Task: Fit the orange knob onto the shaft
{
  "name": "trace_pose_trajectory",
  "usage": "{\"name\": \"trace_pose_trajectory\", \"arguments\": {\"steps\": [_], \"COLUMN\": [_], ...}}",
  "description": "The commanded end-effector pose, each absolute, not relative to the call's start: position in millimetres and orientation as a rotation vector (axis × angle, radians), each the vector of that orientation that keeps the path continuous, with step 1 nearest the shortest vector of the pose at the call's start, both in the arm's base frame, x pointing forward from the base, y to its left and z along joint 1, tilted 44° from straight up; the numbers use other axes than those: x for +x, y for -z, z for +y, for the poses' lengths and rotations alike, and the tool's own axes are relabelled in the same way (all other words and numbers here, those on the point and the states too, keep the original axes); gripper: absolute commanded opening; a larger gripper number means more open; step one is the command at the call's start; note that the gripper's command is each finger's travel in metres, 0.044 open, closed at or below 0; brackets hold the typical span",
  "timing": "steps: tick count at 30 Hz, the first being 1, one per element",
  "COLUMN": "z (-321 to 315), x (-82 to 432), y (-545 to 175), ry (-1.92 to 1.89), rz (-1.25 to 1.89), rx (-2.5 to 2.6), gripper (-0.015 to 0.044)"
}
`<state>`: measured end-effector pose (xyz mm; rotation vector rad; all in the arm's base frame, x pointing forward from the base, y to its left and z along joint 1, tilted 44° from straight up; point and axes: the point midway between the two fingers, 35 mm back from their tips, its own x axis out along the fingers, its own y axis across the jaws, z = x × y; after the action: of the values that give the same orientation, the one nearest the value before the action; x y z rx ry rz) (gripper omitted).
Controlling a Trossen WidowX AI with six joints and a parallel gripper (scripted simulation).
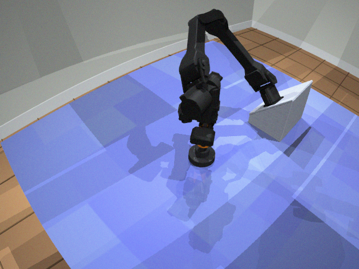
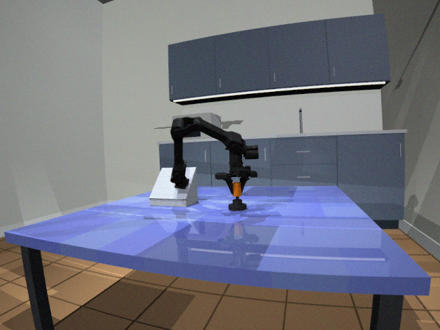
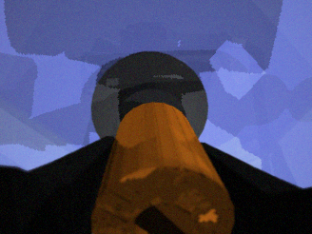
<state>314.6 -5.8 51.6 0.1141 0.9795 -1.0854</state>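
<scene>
Orange shows between the dark fingers (image 2: 231, 187) of the gripper (image 1: 202, 144) (image 2: 236, 193) (image 3: 158, 142): they are closed on the knob (image 1: 200, 146) (image 2: 236, 189) (image 3: 159, 138), one to each side of it. The knob is a cylinder, taller than it is wide. Its long axis runs upright, in line with the downward-pointing fingers, and no clear tilt shows in the exterior view. One end faces up toward the wrist and the other faces down past the fingertips. The upper end bears a dark slot-like mark, which slants from upper left to lower right in the wrist view and is cut off by the lower edge.

Below the fingertips stands the round pedestal (image 1: 201, 162) (image 2: 237, 206) (image 3: 102, 109), with the dark shaft (image 2: 237, 198) rising from its middle. The knob is above the pedestal, its lower end at or close to the top of the shaft; whether the two touch cannot be told. Part of the shaft shows beneath the knob, which is not down on the pedestal. The flat side of the knob's hole is hidden.

The pedestal rests on the blue table (image 1: 115, 185) (image 2: 220, 266), beneath the fingers. Well apart from them, a white wedge (image 1: 289, 118) (image 2: 172, 193) sits at the arm's base end.
</scene>
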Motion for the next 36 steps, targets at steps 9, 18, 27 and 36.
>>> {"name": "trace_pose_trajectory", "arguments": {"steps": [9,18,27,36], "z": [-4.4,-5.1,-5.0,-6.8], "x": [317.1,314.1,315.9,315.8], "y": [-54.1,-52.4,-52.0,-50.5], "ry": [1.083,1.083,1.083,1.083], "rz": [0.973,0.973,0.973,0.973], "rx": [0.122,0.122,0.122,0.122], "gripper": [0.0000,0.0000,0.0000,0.0000]}}
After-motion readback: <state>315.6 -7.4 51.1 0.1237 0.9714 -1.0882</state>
